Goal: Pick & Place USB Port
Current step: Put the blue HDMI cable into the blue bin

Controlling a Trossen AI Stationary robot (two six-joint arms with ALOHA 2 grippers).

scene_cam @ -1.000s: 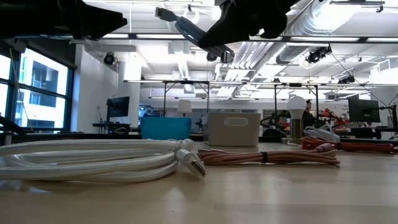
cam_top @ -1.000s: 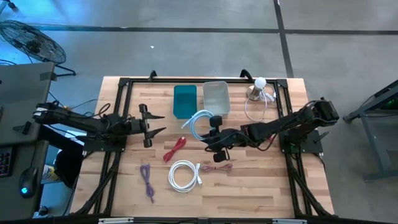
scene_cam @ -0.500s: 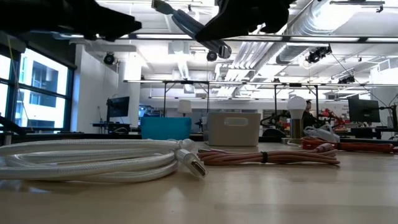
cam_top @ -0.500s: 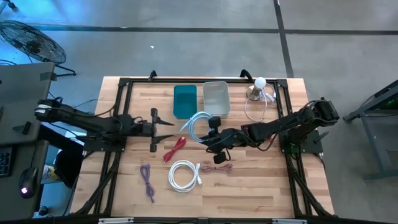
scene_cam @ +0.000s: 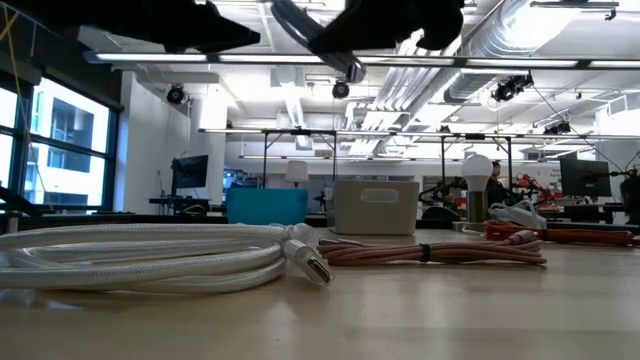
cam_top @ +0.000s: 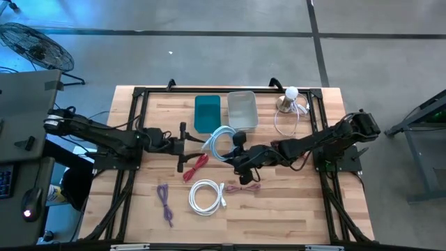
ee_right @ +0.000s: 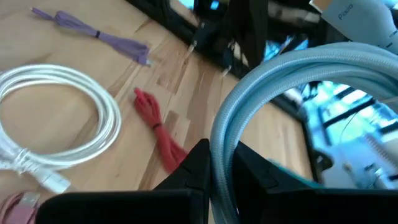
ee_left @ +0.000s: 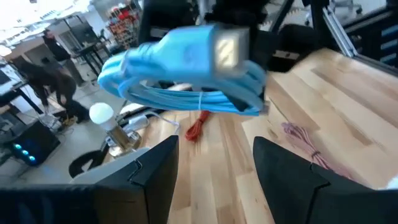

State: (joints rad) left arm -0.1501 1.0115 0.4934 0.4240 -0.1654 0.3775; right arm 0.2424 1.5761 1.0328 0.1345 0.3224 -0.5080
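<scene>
Right tool (cam_top: pixel 235 148) clamped on light blue cable (cam_top: pixel 221 137), braided coil lifted above desk (cam_top: pixel 279 209) centre, just at 6 o'clock of clear bin (cam_top: pixel 242 109). Left tool (cam_top: pixel 189 137) fingers spread, holding nothing, facing coil from 9 o'clock. Pale wood-plank desk. Five cables: blue, red (cam_top: pixel 195 166), purple (cam_top: pixel 164 202), braided white coil (cam_top: pixel 206 195), pink (cam_top: pixel 242 187) partly hidden under right arm. Two bins: teal (cam_top: pixel 207 113), clear.

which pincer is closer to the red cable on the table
Left. The left pincer hovers just beside the red cable, toward the bins. The right pincer, holding the blue cable, sits farther off on the red cable's other side.
</scene>
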